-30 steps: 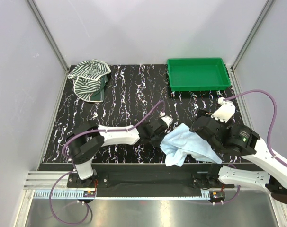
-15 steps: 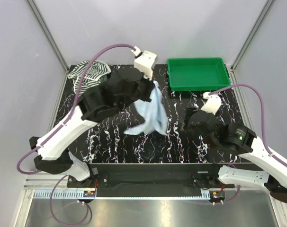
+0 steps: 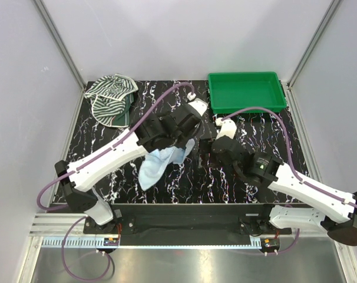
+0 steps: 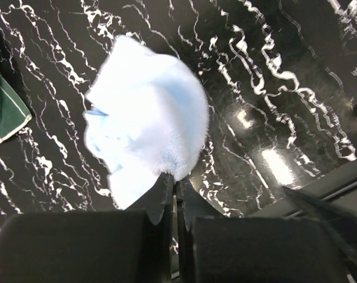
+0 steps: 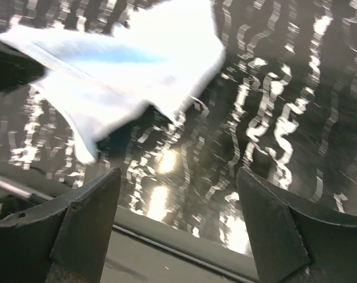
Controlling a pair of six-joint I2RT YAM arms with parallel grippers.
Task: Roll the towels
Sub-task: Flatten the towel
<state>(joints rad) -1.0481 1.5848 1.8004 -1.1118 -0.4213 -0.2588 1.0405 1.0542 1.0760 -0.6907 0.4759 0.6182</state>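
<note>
Top view, left to right. The striped towel point(image 3: 109, 97) lay crumpled at the far left corner of the desk point(image 3: 184, 188), partly over a dark green cloth point(image 3: 123, 116). The left arm point(image 3: 113, 156) reached toward the middle of the desk, and the blue towel point(image 3: 158, 165) trailed from its end toward the near edge. The right arm point(image 3: 296, 186) reached in from the right, its tip just beside that towel. The green tray point(image 3: 246, 91) stood at the far right corner. From this view we could tell the state of neither pair of jaws.

Left wrist view. Here we saw what the top view hid: the left jaws were pressed together, pinching an edge of the blue towel point(image 4: 146, 124). The rest of it bunched beyond the fingertips point(image 4: 158, 203), blurred. A corner of the dark green cloth point(image 4: 5, 115) showed at the left margin. Whether the towel's free end touched the desk we could not tell.

Right wrist view. The right jaws stood wide, their fingers point(image 5: 87, 218) holding nothing. The blue towel point(image 5: 128, 65) lay beyond them and to the upper left, not between them.
</note>
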